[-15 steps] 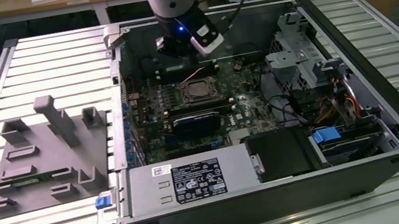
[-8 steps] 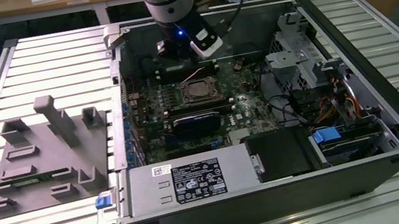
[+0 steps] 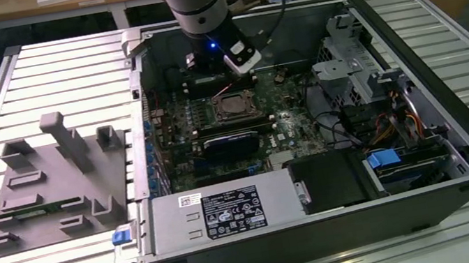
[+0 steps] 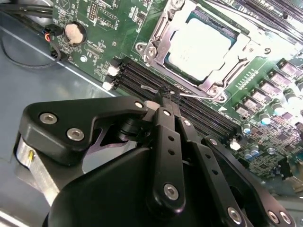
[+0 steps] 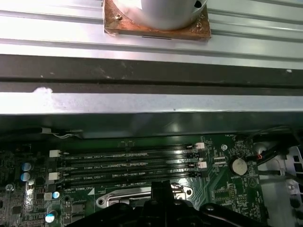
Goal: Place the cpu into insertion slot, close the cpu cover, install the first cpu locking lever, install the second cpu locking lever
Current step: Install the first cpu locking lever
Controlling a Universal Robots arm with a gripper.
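Gripper point(image 4: 165, 98): yours is closed tight, tips at the wire lever point(image 4: 194, 96).
Chip point(image 4: 201, 42): seated under the frame point(image 4: 241, 47), just beyond those tips.

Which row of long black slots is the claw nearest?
The slots beside the round silver battery; the gripper hangs over them, the others lie beyond the chip.

Slatted pale metal table point(image 3: 64, 66), bearing: one open black computer case point(image 3: 327, 240) on its side, directly beneath the gripper point(image 4: 165, 96); one grey moulded fixture tray point(image 3: 46, 193), well apart from the gripper, toward the exterior view's left.
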